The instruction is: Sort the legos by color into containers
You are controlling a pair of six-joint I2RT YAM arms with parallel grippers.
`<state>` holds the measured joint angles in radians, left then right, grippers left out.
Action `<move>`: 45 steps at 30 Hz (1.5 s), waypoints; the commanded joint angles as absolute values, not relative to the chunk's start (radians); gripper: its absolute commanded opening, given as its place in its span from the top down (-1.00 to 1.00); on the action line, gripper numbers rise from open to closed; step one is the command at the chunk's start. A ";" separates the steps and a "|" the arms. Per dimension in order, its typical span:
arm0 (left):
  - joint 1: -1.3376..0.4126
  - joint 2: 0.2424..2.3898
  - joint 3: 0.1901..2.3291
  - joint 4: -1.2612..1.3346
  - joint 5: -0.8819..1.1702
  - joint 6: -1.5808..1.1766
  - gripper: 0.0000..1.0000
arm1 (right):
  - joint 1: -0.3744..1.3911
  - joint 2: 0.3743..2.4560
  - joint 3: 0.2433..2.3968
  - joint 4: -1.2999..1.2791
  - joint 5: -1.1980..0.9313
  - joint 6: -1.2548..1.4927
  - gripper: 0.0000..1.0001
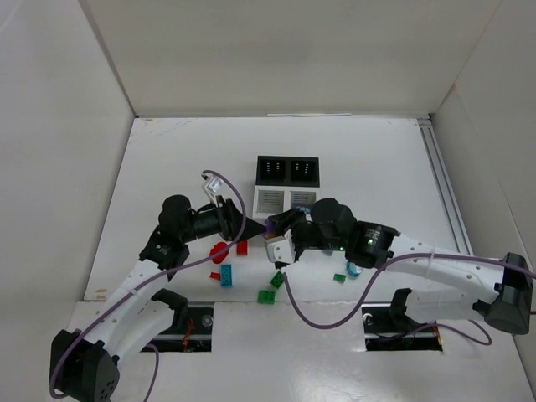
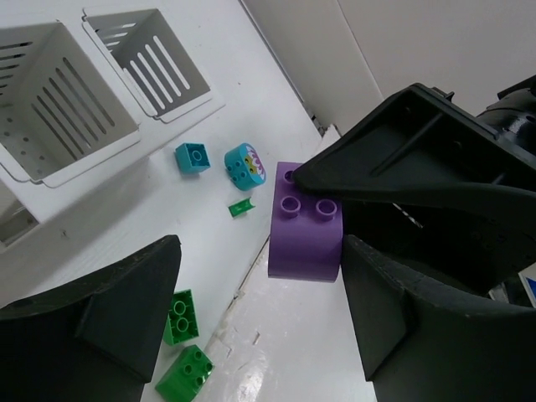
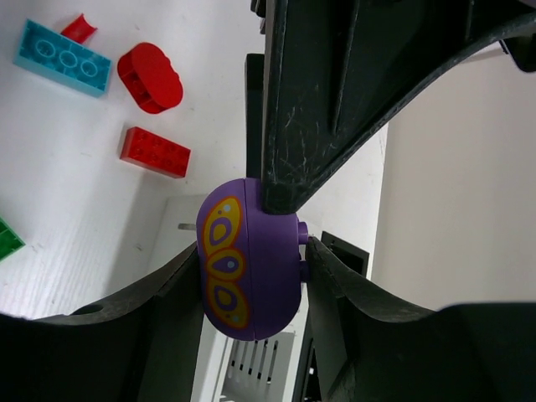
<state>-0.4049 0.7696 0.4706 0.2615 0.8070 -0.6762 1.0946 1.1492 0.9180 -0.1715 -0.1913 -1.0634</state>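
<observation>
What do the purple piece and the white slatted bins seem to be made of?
Purple piece: likely hard plastic, smooth and slightly glossy; moulded studs and a printed yellow pattern show.
White slatted bins: thin painted metal or plastic, matte; crisp cut slots and thin walls leave it open.

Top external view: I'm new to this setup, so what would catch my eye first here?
The two arms meet mid-table: the right gripper pinches a purple lego while the left gripper straddles it with open jaws. Just behind stand the four bins, the black pair behind the white, and red, teal and green legos lie scattered in front.
</observation>
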 commanded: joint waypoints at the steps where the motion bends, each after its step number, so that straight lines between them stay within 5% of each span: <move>1: -0.414 0.798 0.538 0.337 0.824 -0.628 -0.45 | 1.103 1.164 0.982 -0.153 -0.179 -1.092 0.30; 16: -0.414 0.862 0.538 0.500 0.989 -0.660 0.35 | 1.103 1.206 1.022 -0.181 -0.183 -1.147 0.23; 19: -0.414 0.862 0.525 0.551 1.029 -0.698 0.35 | 1.103 1.197 1.011 -0.140 -0.172 -1.147 0.20; 27: -0.414 0.853 0.525 0.551 1.057 -0.718 -0.32 | 1.103 1.164 1.002 -0.078 -0.172 -1.180 0.18; 39: -0.414 0.871 0.543 0.551 1.023 -0.739 0.07 | 1.103 1.146 0.983 -0.066 -0.170 -1.180 0.18; 45: -0.414 0.850 0.543 0.589 1.023 -0.753 0.05 | 1.103 1.155 0.974 -0.098 -0.161 -1.169 0.18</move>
<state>-0.4107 0.8791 0.5072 0.4965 1.0115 -0.7418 1.0946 1.1702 0.9730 -0.1200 -0.1547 -1.1782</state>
